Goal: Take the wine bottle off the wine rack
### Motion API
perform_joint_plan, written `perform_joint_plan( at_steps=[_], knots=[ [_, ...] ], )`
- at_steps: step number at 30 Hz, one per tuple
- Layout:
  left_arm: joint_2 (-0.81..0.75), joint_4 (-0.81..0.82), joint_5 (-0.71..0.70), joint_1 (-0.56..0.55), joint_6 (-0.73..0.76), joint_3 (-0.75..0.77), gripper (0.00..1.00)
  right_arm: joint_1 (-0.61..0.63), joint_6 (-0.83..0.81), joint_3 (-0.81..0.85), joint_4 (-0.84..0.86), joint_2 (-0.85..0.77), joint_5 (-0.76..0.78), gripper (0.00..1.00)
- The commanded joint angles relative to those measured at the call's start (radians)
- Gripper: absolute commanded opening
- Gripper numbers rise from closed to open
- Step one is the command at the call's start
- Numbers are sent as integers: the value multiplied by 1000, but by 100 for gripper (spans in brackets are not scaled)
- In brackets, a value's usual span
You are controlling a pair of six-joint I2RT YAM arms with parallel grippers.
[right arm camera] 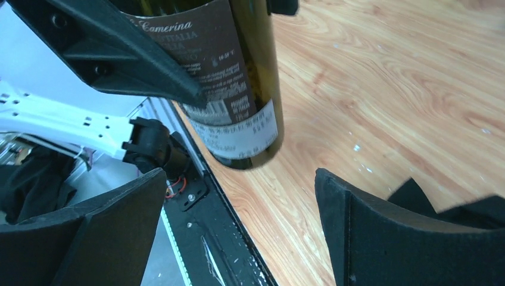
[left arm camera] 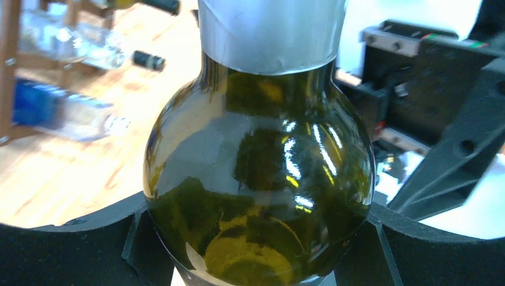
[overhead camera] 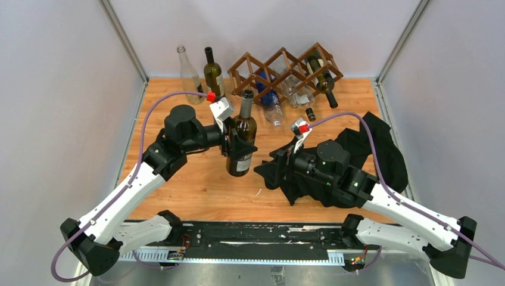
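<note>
While pinched in the left claw (left arm camera: 256,235), a dark green wine bottle (overhead camera: 243,128), grey-capped, brown-labelled; right claw (right arm camera: 239,179) spread.

Wine rack (overhead camera: 286,68): at the far edge of your table (overhead camera: 196,190), with racked bottles (overhead camera: 321,80) lying in its cells. Left of it you find two standing bottles (overhead camera: 213,74). In front of it, wine bottle (overhead camera: 241,143), upright. Front-right of it, cloth (overhead camera: 381,149) on the table.

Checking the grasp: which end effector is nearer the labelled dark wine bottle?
Left. The left end effector is closed around the wine bottle, on its body below the shoulder. The right end effector is open, low beside the bottle's base, not touching it.
</note>
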Motion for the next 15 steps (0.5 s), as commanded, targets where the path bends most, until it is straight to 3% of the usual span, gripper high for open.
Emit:
perform_joint_plan(
  at_steps=[1,7,15],
  knots=[
    [2,109,223,4,-143,80,0,-5,-72,-7,200,20,-151,98],
    [25,179,360,14,-262,108,0,-5,-76,2,306,75,-233,98],
    [26,270,416,13,-369,114,0,-3,-73,-2,418,149,-281,99]
  ],
)
